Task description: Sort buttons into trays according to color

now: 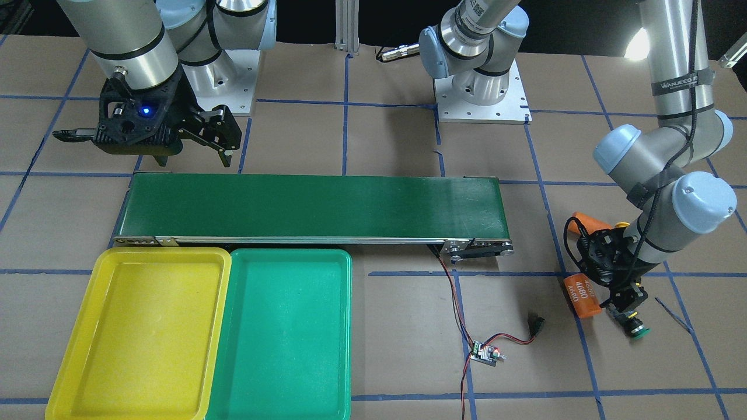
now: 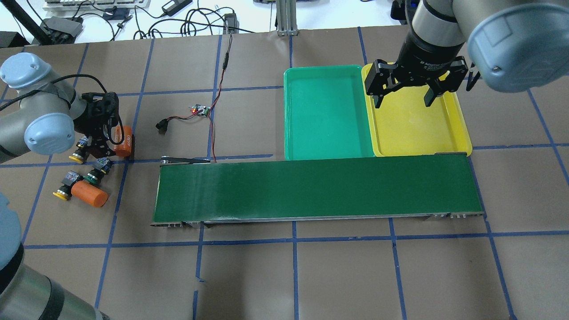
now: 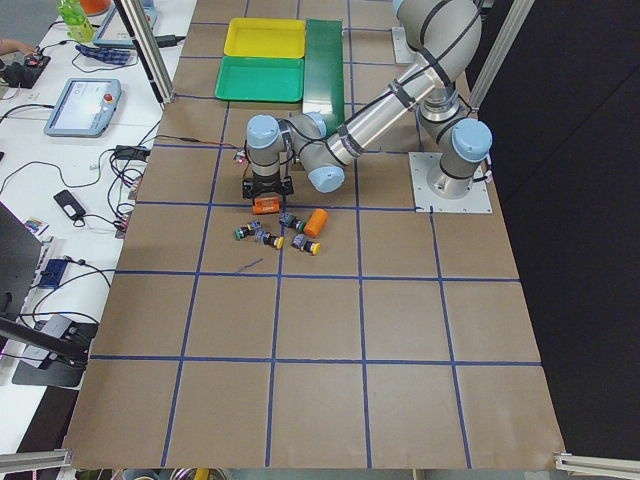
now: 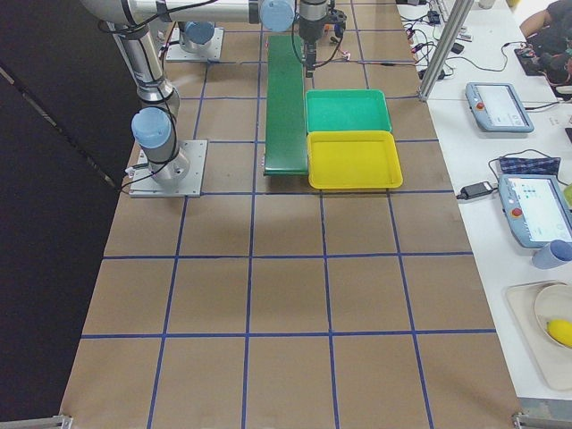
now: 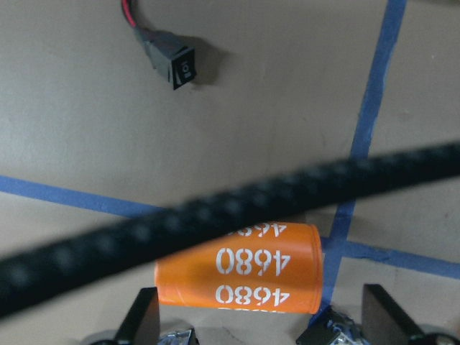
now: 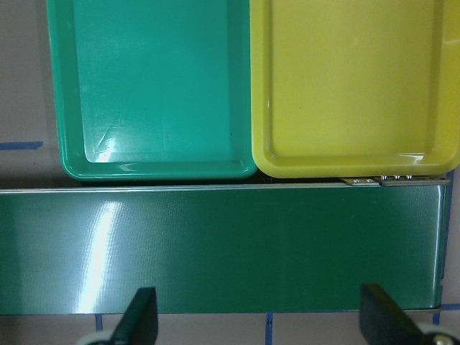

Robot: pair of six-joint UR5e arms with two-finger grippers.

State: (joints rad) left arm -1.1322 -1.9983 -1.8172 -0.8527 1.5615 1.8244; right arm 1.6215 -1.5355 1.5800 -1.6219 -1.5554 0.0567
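Three buttons show in the overhead view at the table's left end: a yellow one (image 2: 76, 156), a green one (image 2: 93, 177) and another yellow one (image 2: 61, 192). A green button (image 1: 636, 332) lies just past my left gripper (image 1: 627, 303). That gripper (image 2: 100, 143) is low over the group and open. In its wrist view (image 5: 266, 323) the fingers stand wide apart, with an orange 4680 cylinder (image 5: 241, 277) ahead between them. The green tray (image 2: 329, 111) and the yellow tray (image 2: 418, 133) are empty. My right gripper (image 2: 404, 95) hangs open above the yellow tray.
A long dark-green conveyor belt (image 2: 311, 191) runs along the trays' near side. A second orange cylinder (image 2: 89, 198) lies by the yellow button. A small controller board (image 2: 200, 110) with red-black wires and a switch (image 5: 176, 61) lies beyond the belt's left end.
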